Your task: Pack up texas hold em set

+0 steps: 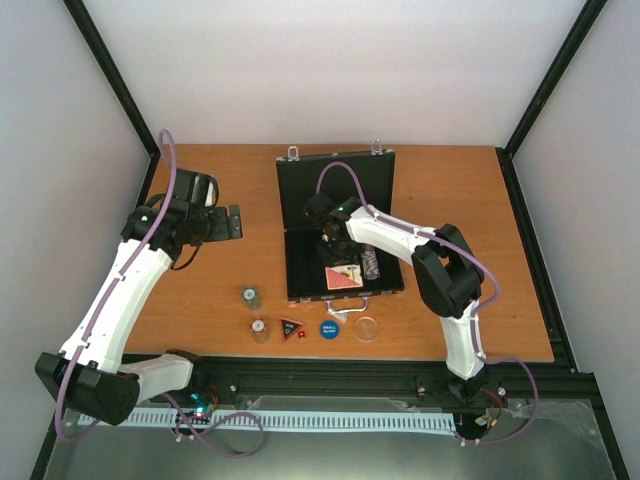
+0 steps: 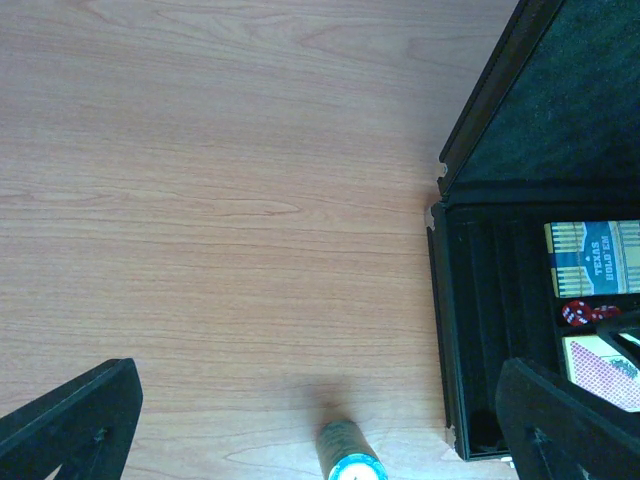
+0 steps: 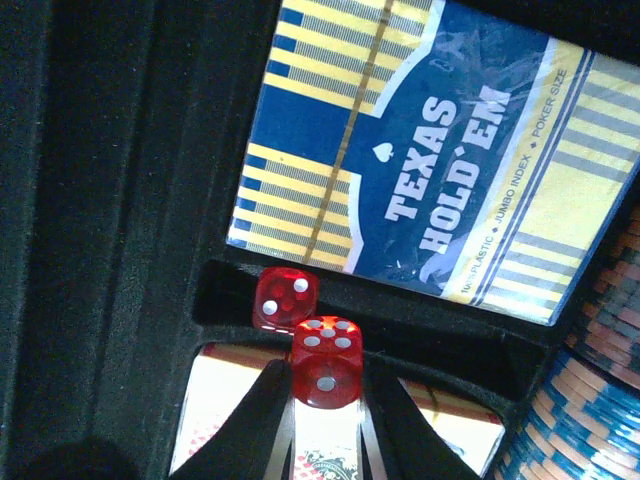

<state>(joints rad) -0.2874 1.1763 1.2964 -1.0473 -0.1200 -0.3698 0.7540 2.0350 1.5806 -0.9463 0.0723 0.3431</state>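
- Your right gripper point(image 3: 325, 392) is clenched on a red die point(image 3: 325, 362), one finger on each side, inside the open briefcase point(image 1: 300, 265).
- The move turns on this: the held die hangs just over the small slot point(image 3: 215, 285) between the two card decks. A second die point(image 3: 285, 297) already lies in that slot, just left of the held one. I cannot tell whether the two touch.
- The slot's long axis runs left to right across the case, so the free room seems to lie toward the packed chips point(image 3: 590, 400) on the right.
- The far deck point(image 3: 420, 160) reads "TEXAS HOLD'EM", with "JUMBO INDEX" and "POKER SIZE" in small print.
- The near deck point(image 3: 225, 420) shows a red patterned face, and no writing on it can be read.
- Your left gripper point(image 2: 320, 372) is released, fingers wide apart, over the bare table point(image 2: 200, 200) left of the case.
- A loose chip stack point(image 2: 350, 458) stands upright just near of the left gripper, so the left arm is the closer one for it.
- The blue button point(image 1: 329, 328) lies on the table just near of the case. Its white lettering is too small to read.
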